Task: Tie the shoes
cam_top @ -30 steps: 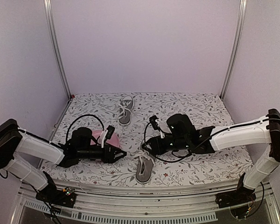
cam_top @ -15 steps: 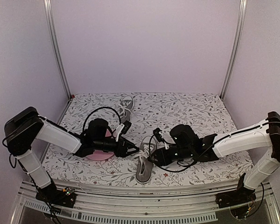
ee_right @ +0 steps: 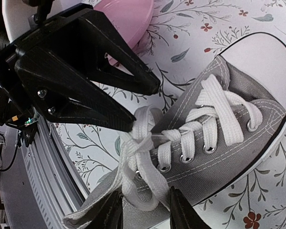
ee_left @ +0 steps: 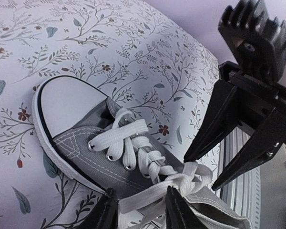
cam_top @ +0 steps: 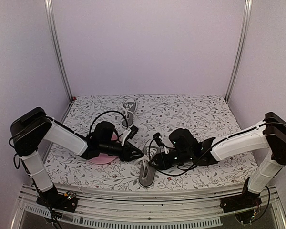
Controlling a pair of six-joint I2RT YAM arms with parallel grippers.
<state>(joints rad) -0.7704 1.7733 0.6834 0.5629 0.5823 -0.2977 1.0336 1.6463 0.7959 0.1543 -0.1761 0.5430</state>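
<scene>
Near edge, about mid-width — that's where your near shoe [cam_top: 147, 175] sits, on the floral cloth [cam_top: 205, 112]. The far shoe [cam_top: 128, 112] is up by the far edge, left of centre, well apart from both arms. The pink plate [cam_top: 96, 159] lies toward the left edge, partly hidden under the left arm [cam_top: 66, 140].

Both grippers meet low over the ankle end of the near shoe, coming in from opposite sides.

You've got the left gripper [ee_right: 144, 109] with its fingers spread, tips just beside the lace bunch. Its own camera shows a flat white lace strand [ee_left: 143, 200] running across the gap between the fingers, and they aren't closed on it.

The right gripper [ee_left: 200, 172] is part open too, tips angled down at the top eyelets from the other side. In its wrist view a strand also passes between its fingers, not clamped. So neither hand is grasping anything — both are still part open.

The laces [ee_right: 214, 119] run through every eyelet you can see in tidy crosses. At the top they bunch into a loose crossover with one small loop [ee_right: 148, 110]. You can't tell from these views whether that's a real knot.

The white toe cap [ee_left: 69, 102] is at the end away from both grippers.
</scene>
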